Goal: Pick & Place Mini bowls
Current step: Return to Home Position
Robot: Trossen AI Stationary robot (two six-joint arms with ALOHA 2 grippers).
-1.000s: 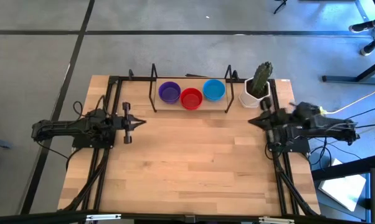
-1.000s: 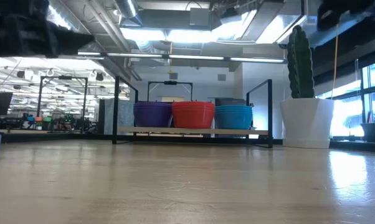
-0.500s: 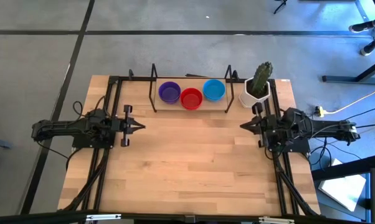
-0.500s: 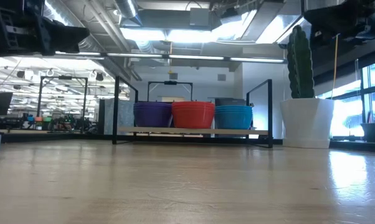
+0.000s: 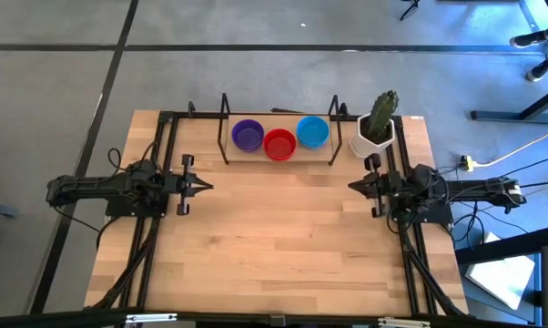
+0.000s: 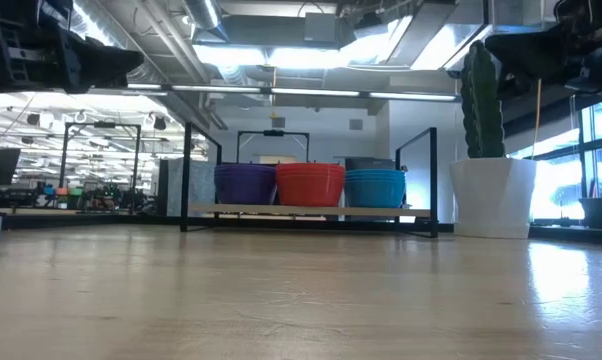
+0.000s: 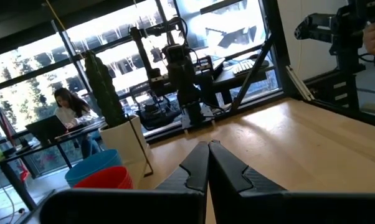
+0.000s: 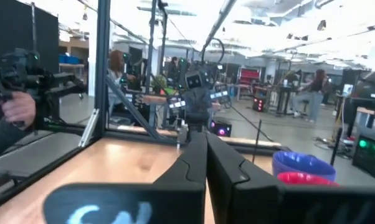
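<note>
Coloured mini bowls [image 5: 279,143] upright, mouths upward

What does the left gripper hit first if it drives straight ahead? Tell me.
Likely the right gripper, which faces the left gripper across the table; nothing stands between them in the high view.

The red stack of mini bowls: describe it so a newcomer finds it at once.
At the far edge of the wooden table stands a black-framed shelf. Three bowl stacks sit on it in a row; the red stack is the middle one, between the purple stack and the blue stack.
</note>
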